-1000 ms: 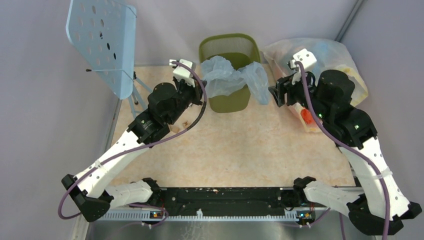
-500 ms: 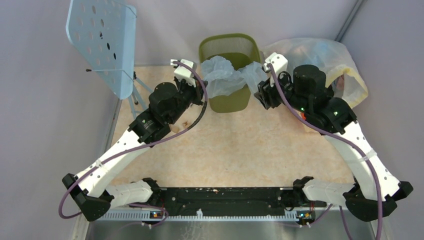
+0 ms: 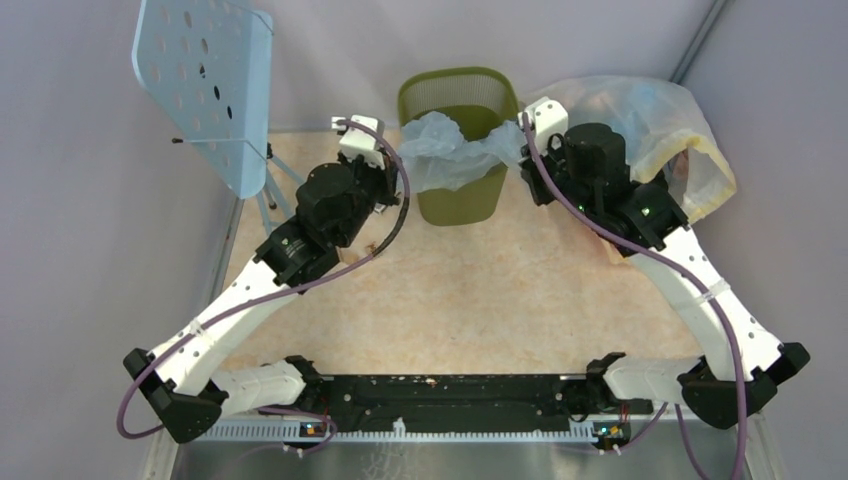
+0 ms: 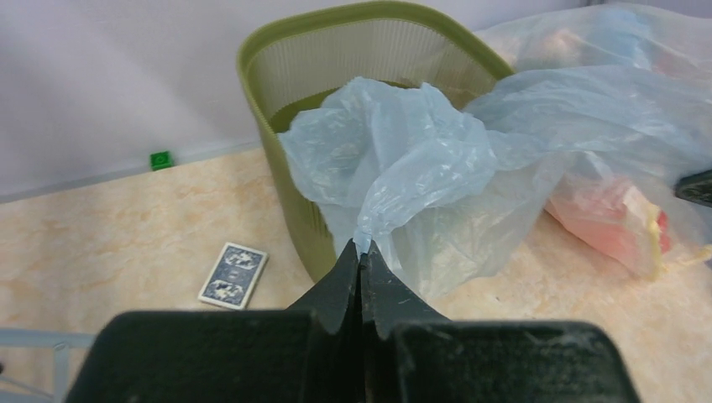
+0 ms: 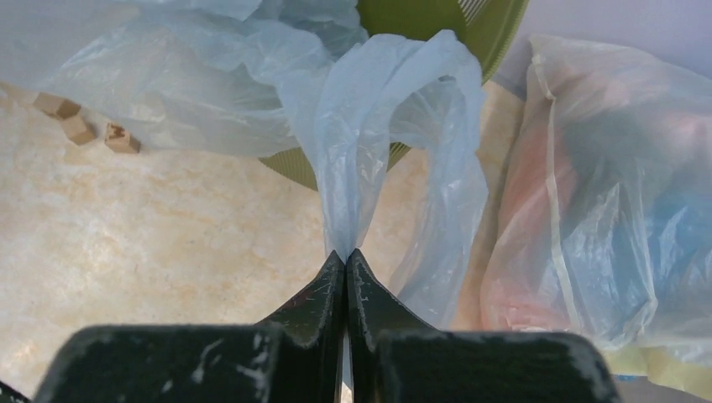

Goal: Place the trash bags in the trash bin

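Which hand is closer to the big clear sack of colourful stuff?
Right. The right hand pinches the blue bag just beside the sack; the left hand pinches the bag's other end, on the bin's far side from the sack.

Bare tabletop (image 3: 470,290) before the trash bin (image 3: 460,205); stuffed sack (image 3: 690,120) just beside its right, perforated panel (image 3: 205,70) far left.

The olive-green mesh-sided plastic bin (image 3: 455,72) stands at the far middle of my bench (image 3: 480,290). The thin pale blue crinkly plastic bag (image 3: 450,152) drapes over its near rim, partly inside. My left claw (image 4: 359,252) pinches the bag's left side and my right claw (image 5: 346,256) its right. The big clear stuffed sack (image 3: 690,125) lies right of the bin, and a blue-backed playing card (image 4: 233,275) lies on the bench at its left.
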Controlling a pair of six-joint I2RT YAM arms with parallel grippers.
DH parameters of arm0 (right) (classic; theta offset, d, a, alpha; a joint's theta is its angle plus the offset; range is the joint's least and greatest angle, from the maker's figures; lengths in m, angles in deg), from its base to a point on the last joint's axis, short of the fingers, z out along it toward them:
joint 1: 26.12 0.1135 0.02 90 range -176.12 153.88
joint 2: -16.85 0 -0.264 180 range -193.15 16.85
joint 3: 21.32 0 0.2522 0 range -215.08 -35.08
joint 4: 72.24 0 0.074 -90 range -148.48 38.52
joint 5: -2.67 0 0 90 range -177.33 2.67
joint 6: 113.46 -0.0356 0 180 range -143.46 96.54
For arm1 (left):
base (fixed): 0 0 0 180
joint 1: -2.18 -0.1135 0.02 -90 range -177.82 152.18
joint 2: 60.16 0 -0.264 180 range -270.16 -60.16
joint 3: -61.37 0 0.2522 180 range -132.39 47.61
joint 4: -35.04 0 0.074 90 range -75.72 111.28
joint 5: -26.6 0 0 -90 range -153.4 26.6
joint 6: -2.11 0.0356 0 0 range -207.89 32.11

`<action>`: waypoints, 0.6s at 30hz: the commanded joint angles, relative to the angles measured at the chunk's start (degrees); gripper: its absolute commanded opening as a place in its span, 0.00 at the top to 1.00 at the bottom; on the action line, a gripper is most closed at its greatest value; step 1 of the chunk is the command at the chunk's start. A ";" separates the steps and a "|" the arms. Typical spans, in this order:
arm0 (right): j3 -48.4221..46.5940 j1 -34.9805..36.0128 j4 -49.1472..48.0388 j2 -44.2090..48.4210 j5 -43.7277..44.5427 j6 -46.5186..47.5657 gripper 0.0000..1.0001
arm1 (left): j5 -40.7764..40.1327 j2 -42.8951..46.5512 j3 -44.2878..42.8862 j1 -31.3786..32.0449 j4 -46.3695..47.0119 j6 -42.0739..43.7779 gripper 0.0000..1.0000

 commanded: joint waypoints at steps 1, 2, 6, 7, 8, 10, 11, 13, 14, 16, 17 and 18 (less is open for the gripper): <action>-4.25 -3.75 -3.93 -0.27 1.25 -6.15 1.00 | -5.32 1.68 -0.29 -2.47 1.23 -0.77 1.00; -5.54 -6.34 -4.00 -0.96 -1.18 -7.47 1.00 | -4.15 1.53 -0.33 -3.81 0.93 -1.31 1.00; -10.73 -16.27 -4.01 -4.61 -10.57 -14.37 1.00 | 3.61 0.43 -1.45 -10.47 0.01 -4.77 1.00; -12.42 -17.69 -3.69 -5.85 -11.26 -15.57 1.00 | 4.92 0.13 -1.83 -11.88 -0.24 -5.35 1.00; -14.11 -18.75 -3.15 -7.08 -11.39 -16.47 1.00 | 5.59 -0.16 -2.06 -12.87 -0.36 -5.63 1.00; -17.89 -19.99 -1.09 -9.78 -10.37 -18.04 1.00 | 6.12 -1.02 -2.76 -14.53 -0.86 -5.68 1.00; -19.45 -20.53 -0.17 -10.99 -9.84 -18.63 1.00 | 6.31 -1.35 -3.06 -14.97 -1.21 -5.65 1.00; -22.06 -20.92 1.72 -12.88 -8.62 -20.13 1.00 | 6.60 -1.70 -3.50 -15.71 -1.81 -5.99 1.00; -22.93 -21.02 2.38 -13.44 -8.50 -20.37 1.00 | 6.83 -1.51 -3.35 -15.95 -1.78 -6.02 1.00; -23.40 -21.04 3.42 -13.90 -8.58 -20.68 1.00 | 7.17 -0.99 -2.82 -16.09 -1.91 -6.11 1.00; -23.15 -21.09 3.64 -13.79 -8.24 -20.93 0.98 | 7.12 -0.75 -2.50 -16.16 -1.92 -6.12 1.00; -22.78 -21.14 3.78 -13.50 -6.76 -21.28 0.98 | 6.95 -0.38 -2.04 -16.20 -2.01 -6.04 1.00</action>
